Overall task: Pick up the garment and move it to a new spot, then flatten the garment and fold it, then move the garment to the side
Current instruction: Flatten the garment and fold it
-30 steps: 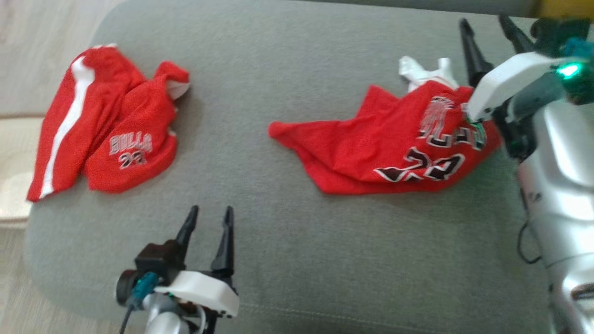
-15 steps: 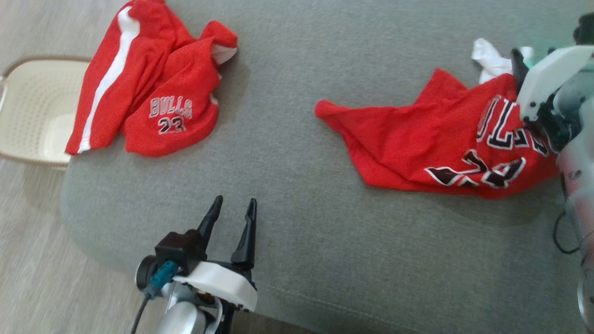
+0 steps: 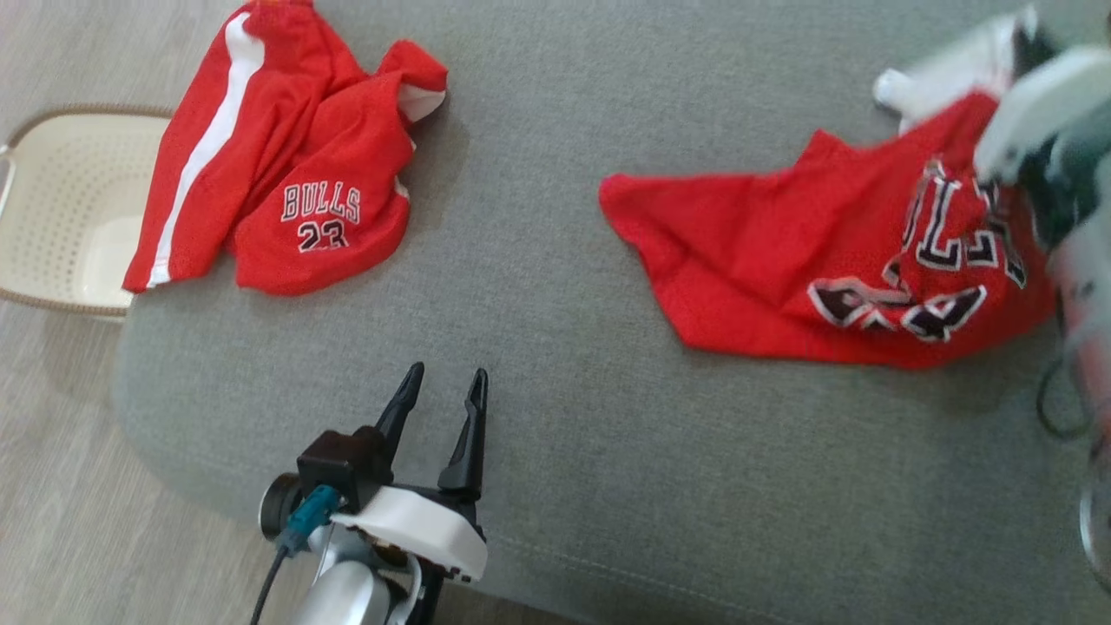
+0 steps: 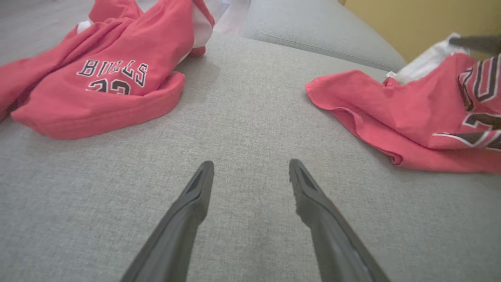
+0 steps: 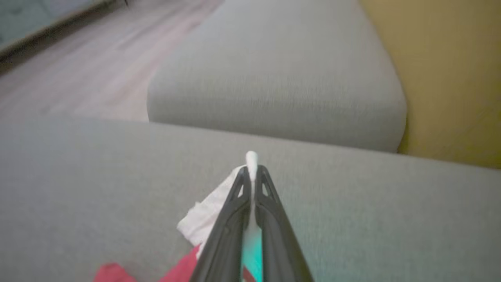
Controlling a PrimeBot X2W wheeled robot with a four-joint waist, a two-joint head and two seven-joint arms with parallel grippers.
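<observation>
The garment is a red jersey [image 3: 781, 252] with black and white lettering, lying crumpled on the right of the grey sofa cushion [image 3: 538, 365]. Its white edge [image 5: 203, 219] is pinched between the fingers of my right gripper [image 5: 251, 172], which is shut on it and holds that end slightly raised. The left wrist view shows the jersey [image 4: 411, 109] at the right. My left gripper [image 3: 444, 378] stands open over bare cushion near the front edge, well apart from the jersey, nothing between its fingers [image 4: 195, 196].
A second red garment, shorts [image 3: 286, 174] printed BULLS 23, lies bunched at the cushion's left end. Beside it on the floor is a cream perforated basket [image 3: 52, 200]. Another grey cushion [image 5: 274, 78] and a yellow wall [image 5: 450, 78] lie beyond the right gripper.
My right gripper has shut on the jersey's white edge and drawn that end upward. The left arm has hardly moved. The head camera shifted, bringing the basket into view.
</observation>
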